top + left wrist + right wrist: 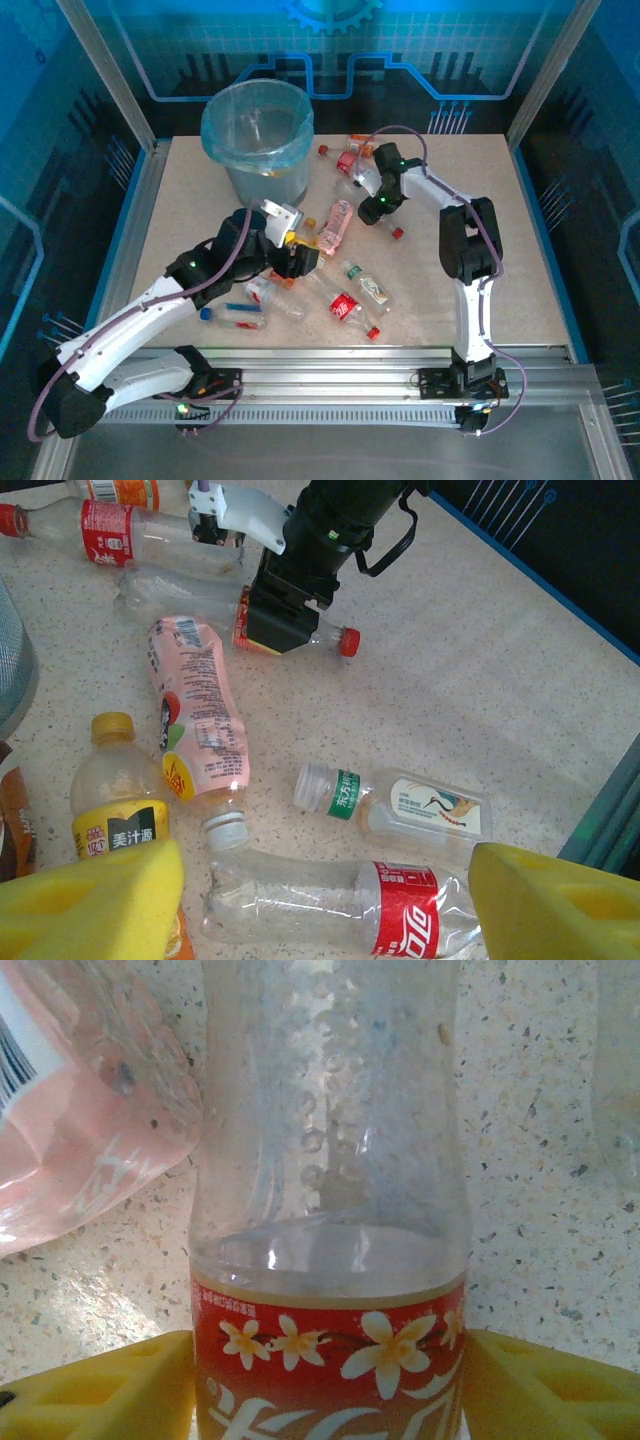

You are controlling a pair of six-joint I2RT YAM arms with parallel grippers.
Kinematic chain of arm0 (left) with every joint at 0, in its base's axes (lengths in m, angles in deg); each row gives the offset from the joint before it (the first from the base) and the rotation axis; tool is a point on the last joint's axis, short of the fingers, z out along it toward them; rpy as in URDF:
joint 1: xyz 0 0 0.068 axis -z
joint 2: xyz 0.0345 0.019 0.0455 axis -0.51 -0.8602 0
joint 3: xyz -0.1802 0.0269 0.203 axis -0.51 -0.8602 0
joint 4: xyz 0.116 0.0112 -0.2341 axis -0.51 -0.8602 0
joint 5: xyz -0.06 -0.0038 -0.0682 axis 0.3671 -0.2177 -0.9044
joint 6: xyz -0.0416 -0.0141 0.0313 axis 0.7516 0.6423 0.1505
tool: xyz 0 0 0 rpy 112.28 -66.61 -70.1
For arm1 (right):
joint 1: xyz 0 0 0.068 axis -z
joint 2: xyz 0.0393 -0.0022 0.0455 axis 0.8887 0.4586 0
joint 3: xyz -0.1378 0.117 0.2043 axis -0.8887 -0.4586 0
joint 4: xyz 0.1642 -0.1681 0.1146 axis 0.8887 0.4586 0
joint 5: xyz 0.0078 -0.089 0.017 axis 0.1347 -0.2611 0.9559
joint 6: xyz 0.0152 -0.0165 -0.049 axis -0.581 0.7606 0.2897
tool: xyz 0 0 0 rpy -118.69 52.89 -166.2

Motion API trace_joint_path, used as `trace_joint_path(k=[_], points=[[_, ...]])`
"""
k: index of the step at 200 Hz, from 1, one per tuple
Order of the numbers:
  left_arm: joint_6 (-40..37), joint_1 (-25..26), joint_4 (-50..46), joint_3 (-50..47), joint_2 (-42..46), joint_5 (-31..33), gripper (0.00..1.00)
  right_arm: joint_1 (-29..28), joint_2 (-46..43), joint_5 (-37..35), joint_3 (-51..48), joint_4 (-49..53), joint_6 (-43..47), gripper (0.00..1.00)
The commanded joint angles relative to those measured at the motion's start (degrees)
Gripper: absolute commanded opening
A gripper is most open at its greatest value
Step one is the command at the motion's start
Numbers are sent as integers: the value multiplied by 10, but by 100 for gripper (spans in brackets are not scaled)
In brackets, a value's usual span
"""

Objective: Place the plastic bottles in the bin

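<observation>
Several plastic bottles lie scattered on the speckled table in front of the grey bin [215, 130] with its light-blue bag. My right gripper [330, 1395] has its yellow pads [120, 1390] pressed against both sides of a clear bottle [330, 1210] with a red flowered label; that bottle [180, 595] lies flat, red cap toward the right. My left gripper [325, 905] is open and hangs over a crushed clear bottle with a red label [300, 890], its pads apart from it. From above, the right gripper [378, 208] is right of the bin and the left gripper [298, 260] is in front of it.
Near the left gripper lie a pink-labelled bottle [200, 710], a yellow-capped bottle [118, 800] and a green-labelled bottle [400, 802]. More bottles [350, 155] lie behind the right gripper. A blue-capped bottle [235, 318] lies near the front edge. The blue table rim [610, 820] runs along the right.
</observation>
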Motion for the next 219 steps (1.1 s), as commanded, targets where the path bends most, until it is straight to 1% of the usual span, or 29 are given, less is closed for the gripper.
trace_joint_path(k=[1,7,17,20,32,64,109,152,171,187,219], points=[[11,4,16,-8,16,11,76,11,-5,4,-8,13,-4,66],[12,5,16,-8,17,13,76,10,-6,3,-10,14,-5,63],[15,4,18,-9,19,16,76,11,-9,-3,-11,22,-8,61],[17,4,18,-9,19,17,76,11,-12,-3,-11,24,-10,59],[23,4,19,-7,21,19,76,13,-24,-3,-20,27,-18,57],[28,5,27,4,20,19,76,23,-75,-1,-69,13,-48,53],[22,4,46,38,5,23,76,35,-169,-4,-141,-11,-98,50],[35,4,42,123,-45,43,76,46,-264,-17,-191,-24,-152,49],[58,3,31,177,-79,63,80,49,-308,-13,-202,-29,-170,48],[80,-1,14,221,-109,73,81,50,-347,3,-209,-36,-184,48],[119,-16,22,275,-147,61,86,49,-429,77,-230,-69,-211,47]])
